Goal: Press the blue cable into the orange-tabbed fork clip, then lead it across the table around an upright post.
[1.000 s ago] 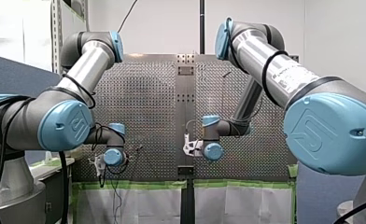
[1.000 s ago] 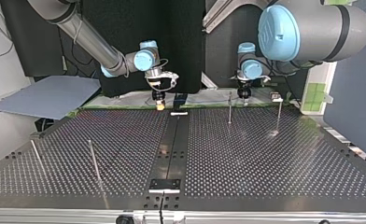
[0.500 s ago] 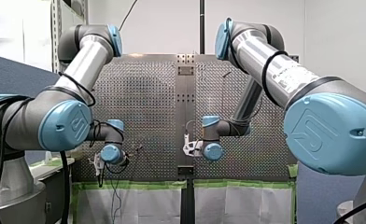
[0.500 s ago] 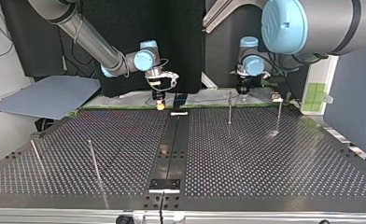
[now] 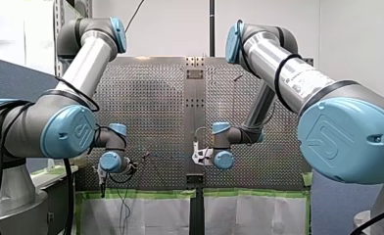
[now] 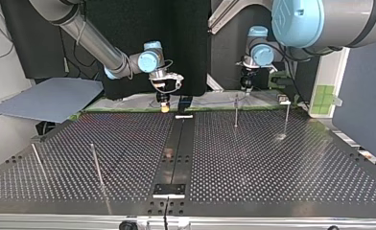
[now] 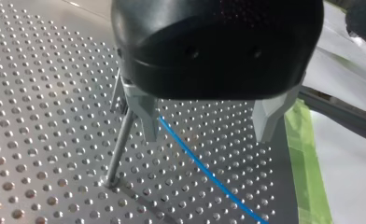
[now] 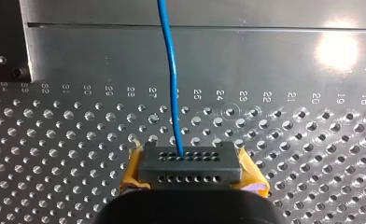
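- Our right gripper (image 8: 190, 165) is clamped on a dark block that the blue cable (image 8: 169, 70) runs into. In the right wrist view its yellow pads (image 8: 132, 175) flank the dark block, and the cable rises from that block straight ahead, over the perforated table (image 8: 312, 154) and onto a smooth metal strip (image 8: 218, 46).
- Our left gripper (image 7: 207, 135) stands wide open, its two metal fingers (image 7: 144, 112) well apart with nothing clasped between them.
- In the left wrist view the cable runs slantwise over the plate, from just beside one finger toward the green tape (image 7: 307, 163) at the table's edge. We cannot tell whether it touches that finger.
- An upright post (image 7: 120, 149) stands in the plate just beside the same finger, on the side away from the cable.
- In the top view our right gripper sits low at the table's far edge, beside the dark rail (image 6: 176, 153). Our left gripper hangs higher, behind a post in the view's right half.
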Robot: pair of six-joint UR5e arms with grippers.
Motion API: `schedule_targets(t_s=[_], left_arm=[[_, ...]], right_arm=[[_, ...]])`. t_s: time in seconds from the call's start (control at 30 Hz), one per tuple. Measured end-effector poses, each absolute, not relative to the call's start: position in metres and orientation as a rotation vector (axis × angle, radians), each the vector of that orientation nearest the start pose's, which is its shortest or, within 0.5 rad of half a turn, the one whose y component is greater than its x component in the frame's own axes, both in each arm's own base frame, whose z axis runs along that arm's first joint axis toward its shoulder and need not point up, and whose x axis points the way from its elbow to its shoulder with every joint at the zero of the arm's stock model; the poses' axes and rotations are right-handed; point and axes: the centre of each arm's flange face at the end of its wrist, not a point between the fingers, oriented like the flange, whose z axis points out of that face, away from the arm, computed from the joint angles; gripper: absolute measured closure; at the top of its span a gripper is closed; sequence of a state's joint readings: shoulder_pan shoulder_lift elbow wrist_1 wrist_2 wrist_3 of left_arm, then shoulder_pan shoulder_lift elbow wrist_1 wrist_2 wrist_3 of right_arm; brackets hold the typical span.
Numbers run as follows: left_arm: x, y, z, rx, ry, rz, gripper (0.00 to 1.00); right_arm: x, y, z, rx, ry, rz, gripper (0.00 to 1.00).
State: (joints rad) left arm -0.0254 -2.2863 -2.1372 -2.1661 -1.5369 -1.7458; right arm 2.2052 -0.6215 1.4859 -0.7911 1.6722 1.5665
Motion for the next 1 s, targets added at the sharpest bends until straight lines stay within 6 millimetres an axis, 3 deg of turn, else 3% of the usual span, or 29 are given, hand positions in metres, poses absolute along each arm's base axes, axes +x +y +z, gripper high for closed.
schedule_targets(t_s=[0.27, 0.6, 0.87, 1.0], left_arm=[[0.43, -0.152, 0.004, -0.096, 1.847, -0.169, 0.0], [0.434, -0.166, 0.039, -0.041, 1.774, -0.226, 0.0], [0.431, -0.173, 0.04, -0.04, 1.777, -0.246, 0.0], [0.427, -0.174, 0.03, -0.05, 1.797, -0.237, 0.0]], right_arm=[[0.509, -0.484, 0.003, 1.66, -0.935, 1.533, 1.0], [0.508, -0.485, 0.003, 1.659, -0.939, 1.531, 1.0], [0.508, -0.485, 0.002, 1.664, -0.941, 1.526, 1.0], [0.507, -0.484, 0.001, 1.671, -0.944, 1.52, 1.0]])
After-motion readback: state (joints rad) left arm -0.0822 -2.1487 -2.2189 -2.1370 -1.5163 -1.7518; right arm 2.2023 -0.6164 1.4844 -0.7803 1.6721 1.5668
